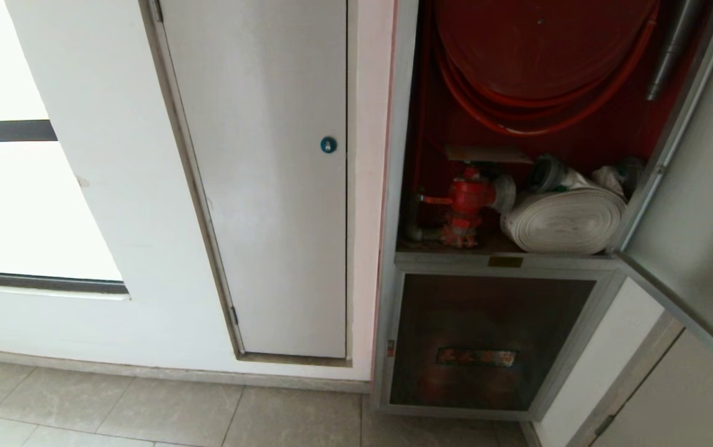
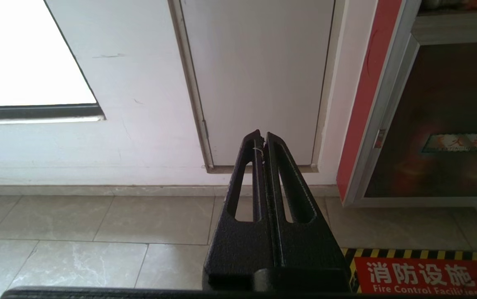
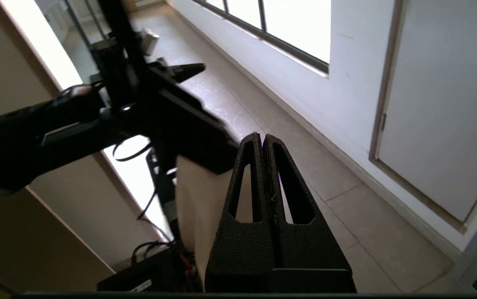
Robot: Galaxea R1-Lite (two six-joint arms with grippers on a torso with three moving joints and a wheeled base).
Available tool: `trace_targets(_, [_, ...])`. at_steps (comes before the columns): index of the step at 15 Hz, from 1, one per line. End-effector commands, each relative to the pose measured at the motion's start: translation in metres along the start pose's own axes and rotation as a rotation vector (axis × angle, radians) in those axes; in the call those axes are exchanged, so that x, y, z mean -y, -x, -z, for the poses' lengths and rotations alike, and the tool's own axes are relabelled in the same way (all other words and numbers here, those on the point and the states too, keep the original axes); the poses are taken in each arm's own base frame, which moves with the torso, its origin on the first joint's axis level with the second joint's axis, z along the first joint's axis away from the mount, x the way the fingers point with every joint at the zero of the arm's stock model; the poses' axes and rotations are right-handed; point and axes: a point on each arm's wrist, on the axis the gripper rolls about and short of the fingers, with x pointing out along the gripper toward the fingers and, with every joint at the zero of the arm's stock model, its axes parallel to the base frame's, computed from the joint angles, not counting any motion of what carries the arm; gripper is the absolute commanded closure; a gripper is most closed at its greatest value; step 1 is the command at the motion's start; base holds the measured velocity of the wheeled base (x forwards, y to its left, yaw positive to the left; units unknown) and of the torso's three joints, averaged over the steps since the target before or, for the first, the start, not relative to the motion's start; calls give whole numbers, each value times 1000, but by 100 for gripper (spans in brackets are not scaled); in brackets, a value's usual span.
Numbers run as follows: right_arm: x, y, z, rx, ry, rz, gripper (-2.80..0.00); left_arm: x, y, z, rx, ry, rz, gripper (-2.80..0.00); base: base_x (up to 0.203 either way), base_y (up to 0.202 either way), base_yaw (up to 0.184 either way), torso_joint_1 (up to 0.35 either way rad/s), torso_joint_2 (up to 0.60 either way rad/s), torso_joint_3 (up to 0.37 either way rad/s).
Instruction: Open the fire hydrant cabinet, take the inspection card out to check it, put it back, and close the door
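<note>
The cabinet [image 1: 396, 186] stands open, its door [image 1: 691, 205] swung out to the right. Inside the red interior hang a red hose reel [image 1: 536, 56] and, lower, a red valve [image 1: 469, 198] beside a rolled white hose [image 1: 564, 220]. The card cannot be made out.

The left pincer [image 2: 263, 139] is clenched and empty, held low over the floor tiles [image 2: 97, 249]; straight beyond its tips is the foot of the white door [image 2: 259, 83], and off to its side the lower glass panel [image 2: 450, 124] of the cabinet.

The right pincer [image 3: 262, 139] is clenched too, holding nothing. It points away from the cabinet, along the floor toward the window [image 3: 280, 25], with the robot's other arm [image 3: 97, 120] crossing just behind its tips.
</note>
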Motion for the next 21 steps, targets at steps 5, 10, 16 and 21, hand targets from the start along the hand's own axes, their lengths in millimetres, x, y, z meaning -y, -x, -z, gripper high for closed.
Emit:
trace_targets(5, [6, 20, 60, 175, 118, 640, 0, 0, 0, 0, -2, -2, 2, 0, 0, 0, 0, 0, 0, 0])
trace_targets(10, [50, 15, 126, 41, 242, 1035, 0, 0, 0, 0, -2, -6, 3, 0, 0, 0, 0, 0, 0, 0])
trace_targets(16, [53, 15, 133, 18, 227, 1064, 0, 0, 0, 0, -2, -9, 3, 0, 0, 0, 0, 0, 0, 0])
trace_targets(21, [53, 15, 133, 17, 228, 1064, 0, 0, 0, 0, -5, -9, 2, 0, 0, 0, 0, 0, 0, 0])
